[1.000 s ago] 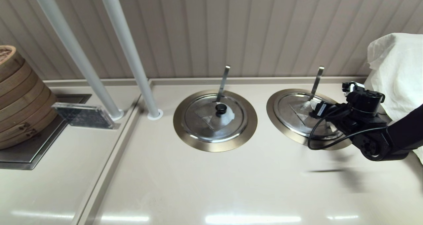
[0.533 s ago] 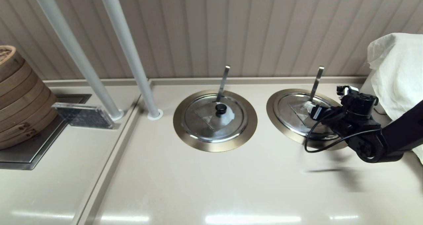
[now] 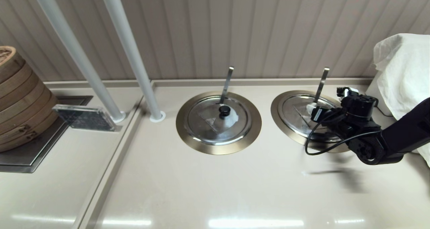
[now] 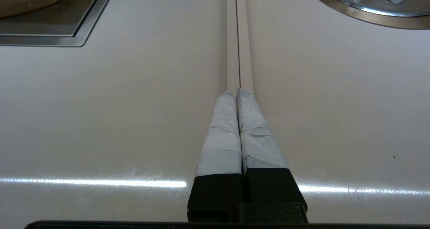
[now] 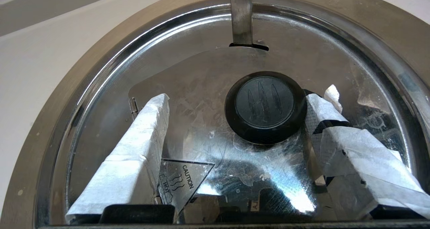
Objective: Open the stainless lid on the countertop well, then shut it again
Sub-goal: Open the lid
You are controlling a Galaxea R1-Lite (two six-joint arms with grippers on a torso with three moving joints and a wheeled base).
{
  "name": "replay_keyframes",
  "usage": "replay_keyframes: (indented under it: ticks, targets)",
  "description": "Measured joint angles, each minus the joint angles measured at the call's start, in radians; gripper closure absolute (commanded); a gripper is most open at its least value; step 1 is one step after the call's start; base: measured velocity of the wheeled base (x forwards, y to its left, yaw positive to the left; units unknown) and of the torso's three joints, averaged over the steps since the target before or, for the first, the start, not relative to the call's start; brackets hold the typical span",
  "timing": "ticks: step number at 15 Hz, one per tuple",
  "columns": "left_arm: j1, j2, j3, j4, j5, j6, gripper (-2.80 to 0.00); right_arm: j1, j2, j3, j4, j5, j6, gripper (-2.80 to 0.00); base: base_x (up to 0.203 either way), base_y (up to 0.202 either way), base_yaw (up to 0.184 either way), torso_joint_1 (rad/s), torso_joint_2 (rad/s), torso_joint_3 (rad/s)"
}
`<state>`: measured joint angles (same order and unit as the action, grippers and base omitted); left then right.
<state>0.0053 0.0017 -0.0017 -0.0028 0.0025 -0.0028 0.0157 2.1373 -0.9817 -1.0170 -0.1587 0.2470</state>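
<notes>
Two round stainless lids, two bronze-ringed wells, two thin steel ladle handles, two grey slanted poles [image 3: 129, 47] on the beige counter [image 3: 201, 188].

Right end effector [image 3: 312, 110] spread open directly above the clean-flapped round stainless lid [image 3: 295, 113], which lies flat and closed in the bronze-flanged countertop well [image 3: 274, 109]. Small black knob [image 5: 265, 106] between the two white-taped fingers [image 5: 147, 128], nearer one of them; contact not discernible. Thin steel ladle handle [image 3: 321, 82] just beyond the fingertips, rising through the lid's slot. Triangular caution sticker [image 5: 183, 182] beneath the end effector body.

Twin lid with whitish patch [image 3: 208, 121] and its ringed well [image 3: 183, 124] well apart, to the left of that end effector.

Left end effector [image 4: 238, 94] closed on nothing, taped fingers pressed together, low over a counter seam.
</notes>
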Motion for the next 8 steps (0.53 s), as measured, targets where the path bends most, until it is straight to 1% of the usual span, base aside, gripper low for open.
replay_keyframes:
  ticks: [8]
  targets:
    - [0.0,0.0,0.0,0.0,0.0,0.0,0.0,0.001,-0.007,-0.003,-0.001,0.0,0.024,-2.8,0.0,0.0,0.0,0.0,0.0,0.0]
